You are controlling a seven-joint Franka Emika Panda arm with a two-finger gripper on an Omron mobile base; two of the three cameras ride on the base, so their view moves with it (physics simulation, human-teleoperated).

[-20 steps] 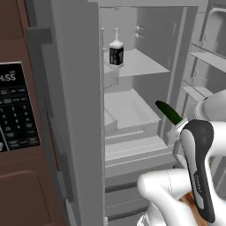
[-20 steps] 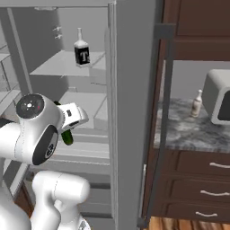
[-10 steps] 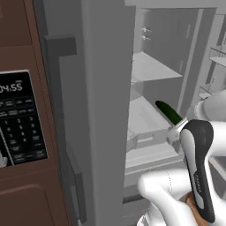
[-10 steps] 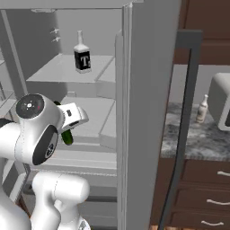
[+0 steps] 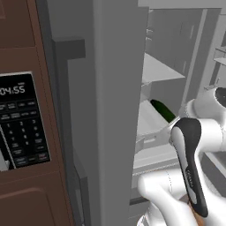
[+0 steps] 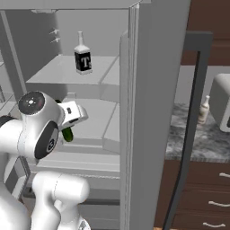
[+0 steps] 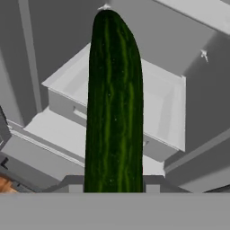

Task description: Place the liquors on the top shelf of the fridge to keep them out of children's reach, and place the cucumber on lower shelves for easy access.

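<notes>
- Brown wooden cabinetry occupies the left side of the left base view.
- A black keypad panel with white digits and buttons is set into this cabinetry, at mid-left of the frame.
- A grey speckled stone counter lies at the right of the right base view.
- A white appliance stands on the counter, at the right edge of the frame.
- Brown drawers with pale handles sit below the counter, lower right.
- Lighting is flat and even.
</notes>
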